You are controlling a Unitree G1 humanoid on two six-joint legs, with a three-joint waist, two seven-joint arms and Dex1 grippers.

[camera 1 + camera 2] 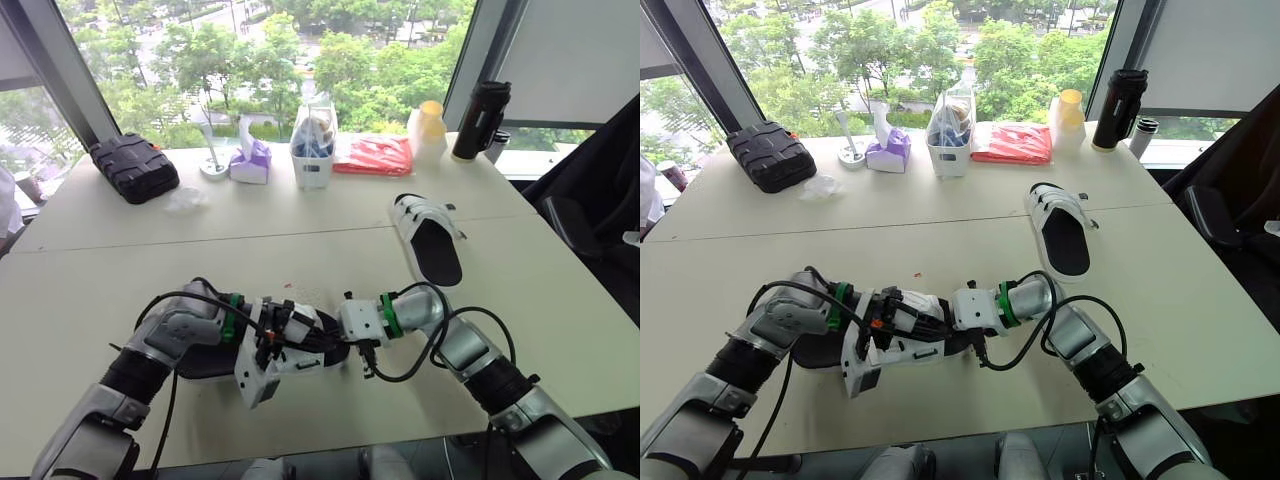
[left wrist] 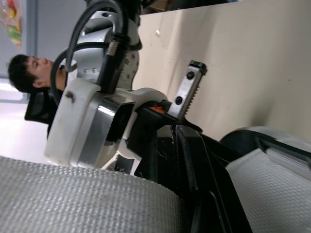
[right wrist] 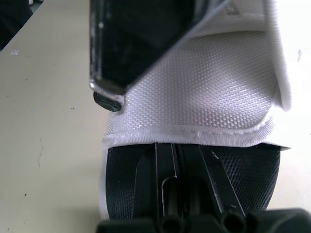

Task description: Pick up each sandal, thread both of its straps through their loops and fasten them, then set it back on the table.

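Along the near side of the pale beige bench (image 1: 90, 270), the left pincer (image 2: 172, 127) is seen first, reaching in from the left. Its two black fingers are pressed together. Whether anything is pinched between them cannot be told. Just beside it, a white sandal with woven straps and a black footbed (image 1: 300, 352) is found between the two pincers, close to the bench's near edge. One white strap lies across the footbed. Whether the sandal is resting on the bench or raised slightly off it cannot be told.

The right pincer (image 3: 176, 145) is brought in from the other side. Its fingers are drawn close together over the footbed, with the tips at the hem of a white strap (image 3: 209, 87). A grip on that strap cannot be confirmed. To the right and further back, a second white sandal with a black footbed (image 1: 432, 245) is laid flat on the bench, well apart from both pincers.

Along the far edge, from the left, the following are lined up:
- a black ribbed hard case (image 1: 133, 167)
- a purple tissue pack (image 1: 250, 162)
- a white open tub (image 1: 313, 150)
- a flat red packet (image 1: 373, 155)
- a yellow-capped pale bottle (image 1: 428, 130)
- a tall black flask (image 1: 480, 120)
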